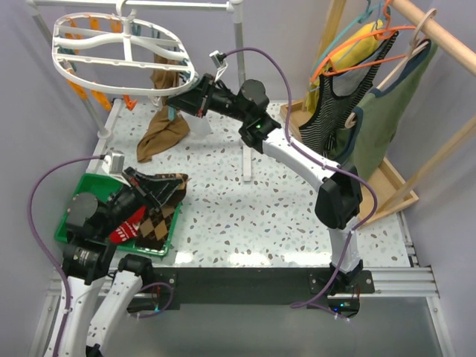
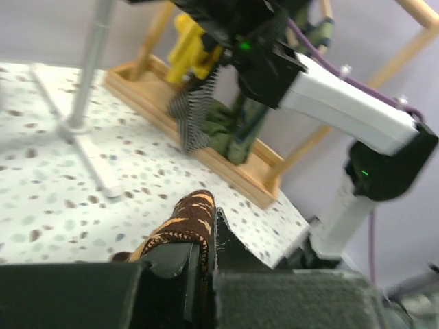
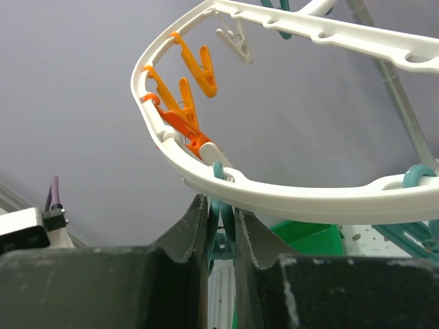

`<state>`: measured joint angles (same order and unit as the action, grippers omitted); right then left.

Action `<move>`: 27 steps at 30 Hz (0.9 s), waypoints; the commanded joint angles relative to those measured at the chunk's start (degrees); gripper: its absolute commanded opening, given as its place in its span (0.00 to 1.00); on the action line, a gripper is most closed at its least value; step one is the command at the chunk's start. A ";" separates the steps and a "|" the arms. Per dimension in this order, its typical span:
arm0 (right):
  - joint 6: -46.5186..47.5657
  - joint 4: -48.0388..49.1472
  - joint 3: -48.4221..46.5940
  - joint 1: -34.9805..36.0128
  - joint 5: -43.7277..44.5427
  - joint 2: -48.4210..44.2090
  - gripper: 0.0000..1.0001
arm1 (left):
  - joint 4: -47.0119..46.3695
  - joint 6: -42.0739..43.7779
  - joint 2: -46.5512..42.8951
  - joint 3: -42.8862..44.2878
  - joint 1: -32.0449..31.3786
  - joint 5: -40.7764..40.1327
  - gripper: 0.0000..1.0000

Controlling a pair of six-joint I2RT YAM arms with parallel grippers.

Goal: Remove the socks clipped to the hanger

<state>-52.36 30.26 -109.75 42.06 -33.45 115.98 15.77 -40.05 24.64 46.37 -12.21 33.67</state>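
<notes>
Hanger [image 1: 125, 47] hangs from the white rail [image 1: 178, 7] at the far left corner, ring roughly level above the tabletop [image 1: 245, 216]. One tan-brown sock [image 1: 162, 126] hangs from the ring's near-right edge, lower end slumped on the tabletop. Right arm reaches up and left across the tabletop; right end effector [image 1: 181, 93] sits at that same edge of the ring, just beside the top of the tan-brown sock. Right wrist view: right end effector [image 3: 219, 205] is directly under the white hanger [image 3: 309, 199] rim, fingers drawn in tight on a teal clip [image 3: 218, 229] that dangles from the rim between them. Orange clips [image 3: 192, 103] hang further along the ring, apart from the fingers. The sock itself does not show in that view. Left arm low at the near left; left end effector [image 1: 158, 190] over the green tray [image 1: 73, 195], pinched closed on the argyle sock [image 1: 156, 222], whose free end lies in the tray. Left wrist view confirms it: fingers of the left end effector [image 2: 208, 236] pressed together with the argyle sock [image 2: 184, 221] cuff poking up from between them. Red sock [image 1: 125, 229] lies in the tray, touching the argyle one.
</notes>
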 commanded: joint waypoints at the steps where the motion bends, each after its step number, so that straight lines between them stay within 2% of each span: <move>1: 1.82 -1.08 0.77 0.39 0.41 -1.90 0.00 | 14.89 7.26 -0.39 5.31 -0.27 -18.09 0.00; 5: 4.28 -3.97 1.12 0.74 0.67 -2.95 0.00 | 22.44 8.59 1.46 5.67 -0.27 -31.17 0.01; 8: 4.63 -4.68 1.38 0.83 0.49 -3.22 0.00 | 25.70 7.01 3.48 4.44 -0.27 -39.61 0.08; 12: 4.55 -5.04 2.00 0.83 0.41 -3.31 0.00 | 28.17 3.68 5.50 2.50 -0.27 -47.20 0.11; 13: 4.55 -5.12 2.17 0.91 0.49 -3.48 0.00 | 28.35 3.06 5.33 2.15 -0.27 -48.08 0.15; 14: 4.63 -5.21 2.35 0.91 0.58 -3.74 0.00 | 28.26 2.62 4.80 1.36 -0.27 -49.39 0.21; 15: 4.63 -5.21 2.61 1.00 0.41 -3.92 0.00 | 28.35 1.92 3.84 1.01 -0.27 -50.19 0.37; 17: 4.81 -5.65 2.62 1.00 0.41 -4.27 0.00 | 28.35 1.47 2.43 0.83 -0.19 -51.77 0.60; 18: 4.90 -5.91 2.44 1.00 0.49 -4.36 0.00 | 28.44 1.47 2.25 0.91 -0.27 -52.04 0.84; 19: 5.16 -6.44 2.35 1.09 0.41 -4.45 0.00 | 29.14 1.29 2.25 1.79 -0.19 -52.30 0.95; 20: 5.34 -6.79 2.18 1.09 0.32 -4.45 0.00 | 29.49 1.21 2.34 2.32 -0.27 -52.56 1.00; 24: 5.86 -8.72 1.21 1.18 0.32 -4.54 0.01 | 28.88 2.34 2.69 4.08 -0.27 -50.99 1.00; 27: 6.92 -11.62 0.86 1.36 0.75 -4.71 0.16 | 25.02 3.67 1.99 3.64 -0.27 -44.50 1.00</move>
<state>-47.55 23.27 -107.74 42.50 -32.32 114.87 44.93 -38.11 27.03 48.25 -12.40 -15.66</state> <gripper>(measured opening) 0.180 0.997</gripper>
